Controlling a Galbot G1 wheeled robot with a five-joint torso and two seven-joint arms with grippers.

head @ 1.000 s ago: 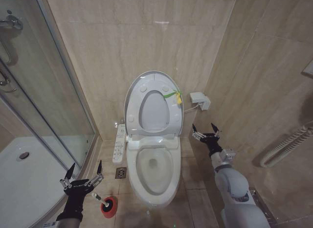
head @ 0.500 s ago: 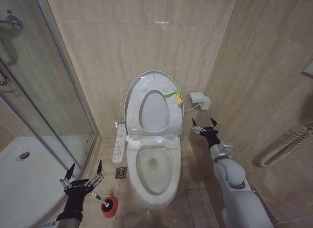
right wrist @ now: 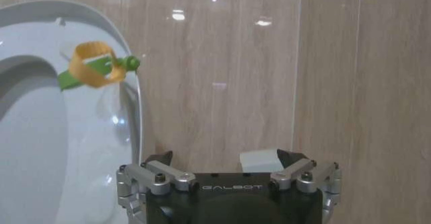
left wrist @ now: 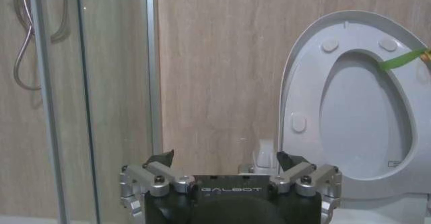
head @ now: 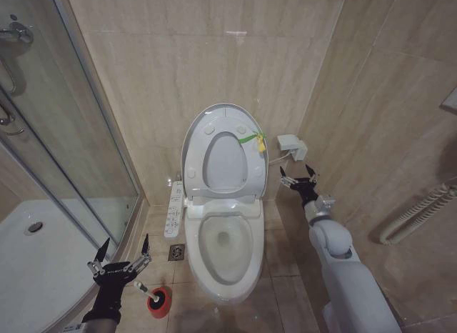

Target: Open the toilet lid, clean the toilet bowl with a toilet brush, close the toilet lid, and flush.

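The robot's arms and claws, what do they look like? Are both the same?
Not quite. The right arm is smooth, rounded and white, while the left arm looks black. The left gripper and right gripper match: black body marked GALBOT, silvery bolted knuckles, and thin pointed black fingers.

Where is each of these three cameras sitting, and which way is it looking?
Head view: high on the robot, looking down at the toilet bowl, raised toilet lid, both arms.
Left wrist view: behind the open left gripper, facing the wall, shower glass and lid.
Right wrist view: behind the open right gripper, facing the wall beside the lid's tag.
All three share the lid.
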